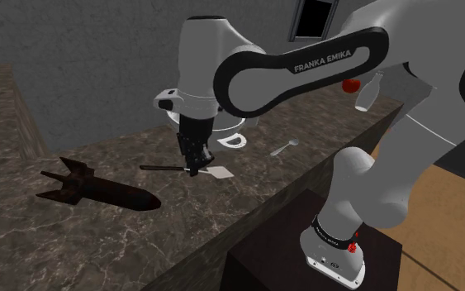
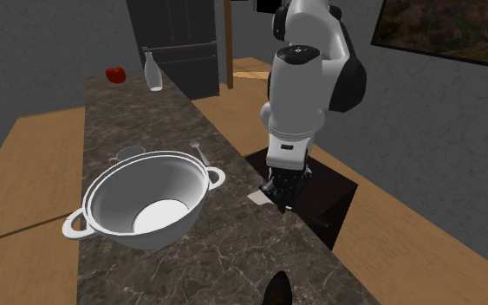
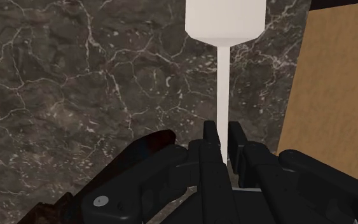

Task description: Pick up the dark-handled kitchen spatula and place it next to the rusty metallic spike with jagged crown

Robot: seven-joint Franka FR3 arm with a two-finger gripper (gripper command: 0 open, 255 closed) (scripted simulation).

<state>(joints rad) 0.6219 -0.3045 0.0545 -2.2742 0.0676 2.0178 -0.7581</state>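
One spatula (image 1: pixel 220 174), one spike (image 1: pixel 98 190), one pot (image 2: pixel 116 197)

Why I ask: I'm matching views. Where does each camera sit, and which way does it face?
Shoulder view: beside and behind the stand, looking down across the countertop; the arm reaches to the gripper at the spatula, spike to its left.
Second exterior view: above the countertop's spike end, looking along it past the pot toward the bottle; arm and gripper at right.
Wrist view: on the hand, looking down at the spatula; both fingers show.
Shared: all show gripper and spatula.
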